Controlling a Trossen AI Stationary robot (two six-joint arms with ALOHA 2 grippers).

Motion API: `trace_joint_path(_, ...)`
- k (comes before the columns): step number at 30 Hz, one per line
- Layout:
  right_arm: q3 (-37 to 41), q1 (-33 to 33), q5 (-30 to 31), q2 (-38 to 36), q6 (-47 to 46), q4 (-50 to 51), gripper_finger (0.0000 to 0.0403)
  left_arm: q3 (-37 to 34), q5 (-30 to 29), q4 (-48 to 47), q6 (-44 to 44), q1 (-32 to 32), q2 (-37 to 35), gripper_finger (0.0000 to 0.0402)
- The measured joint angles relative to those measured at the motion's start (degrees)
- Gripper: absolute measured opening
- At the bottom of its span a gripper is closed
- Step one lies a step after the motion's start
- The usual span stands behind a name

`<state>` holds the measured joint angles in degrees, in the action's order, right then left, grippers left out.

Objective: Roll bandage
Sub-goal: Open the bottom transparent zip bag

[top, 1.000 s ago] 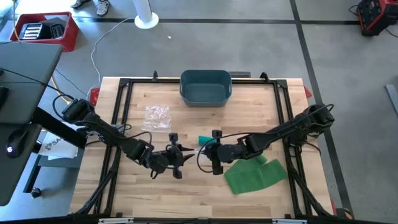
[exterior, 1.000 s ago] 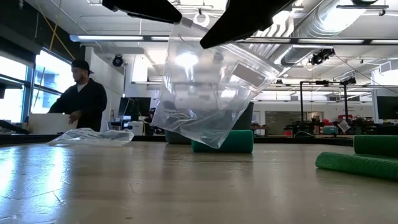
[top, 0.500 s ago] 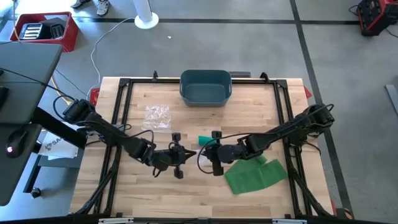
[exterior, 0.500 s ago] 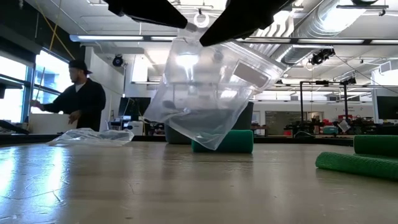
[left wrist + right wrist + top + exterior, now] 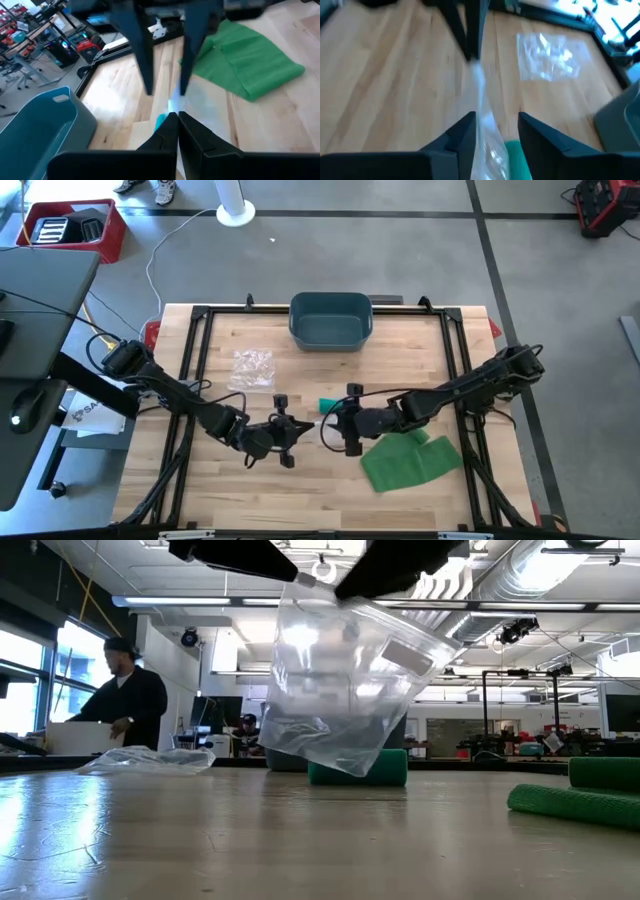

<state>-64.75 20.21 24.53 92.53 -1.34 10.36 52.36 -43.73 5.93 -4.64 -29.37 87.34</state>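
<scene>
A clear plastic bag [image 5: 335, 690] hangs above the middle of the table between my two grippers. My left gripper [image 5: 296, 430] is shut on its top edge. My right gripper [image 5: 328, 423] faces it from the right and is open. The bag's edge [image 5: 480, 117] runs between the right fingers; whether they touch it I cannot tell. A rolled green bandage [image 5: 331, 404] lies on the table just behind the bag [image 5: 360, 768]. A flat, partly folded green bandage [image 5: 408, 460] lies on the table to the right. My left gripper pinches the bag's top edge [image 5: 172, 107] between its two shut fingers. The fingers come at it from the table's left, slanting down a little. The bag hangs below the fingers, slack and clear of the table.
A blue bin [image 5: 330, 320] stands at the table's far edge, in the middle. A second, crumpled clear bag [image 5: 253, 367] lies at the far left of the work area. A person stands behind the table at the left [image 5: 125, 690]. Bare wood lies along the near edge.
My left gripper has shut on the bag's top edge. My right gripper has opened and drawn back slightly toward the table's right edge. The bag has swung a little and now hangs more upright from the left gripper.
</scene>
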Motion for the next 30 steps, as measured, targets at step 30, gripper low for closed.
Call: trace_joint_path(30,-0.1,-0.4,-2.1,3.8,13.2,-12.3,0.0072,0.0,0.1,0.3,-0.5,-0.4,-0.1,0.0000)
